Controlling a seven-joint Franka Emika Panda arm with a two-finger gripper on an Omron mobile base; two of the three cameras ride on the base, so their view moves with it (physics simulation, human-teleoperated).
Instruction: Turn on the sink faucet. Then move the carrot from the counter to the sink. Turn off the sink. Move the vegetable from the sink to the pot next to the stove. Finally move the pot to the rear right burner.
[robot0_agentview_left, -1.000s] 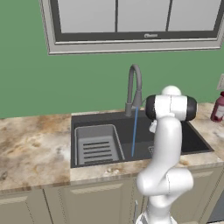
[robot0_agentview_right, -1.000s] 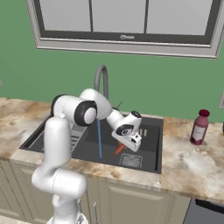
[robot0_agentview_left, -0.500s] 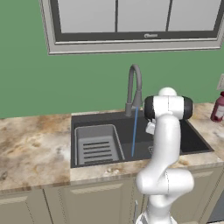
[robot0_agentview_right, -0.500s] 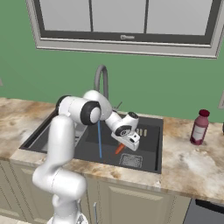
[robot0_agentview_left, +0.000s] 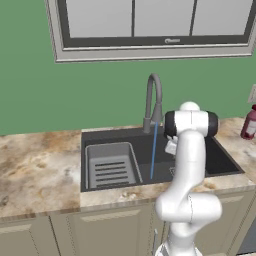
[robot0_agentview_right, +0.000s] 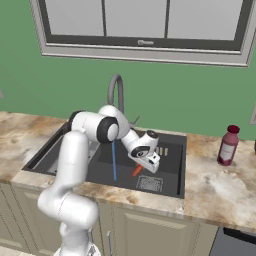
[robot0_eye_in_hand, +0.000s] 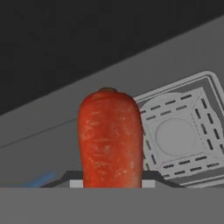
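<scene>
Inside the dark sink (robot0_agentview_right: 172, 172), water runs from the faucet (robot0_agentview_right: 116, 92). Jaws (robot0_agentview_right: 145, 167) clamped on the carrot (robot0_agentview_right: 137, 170), apparently just above the drain grate (robot0_agentview_right: 149, 183), near the front wall.

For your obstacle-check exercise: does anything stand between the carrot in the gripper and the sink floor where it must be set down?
Nothing visible does. The gripper holds the carrot inside the sink, bare basin floor and drain grate beyond it.
</scene>
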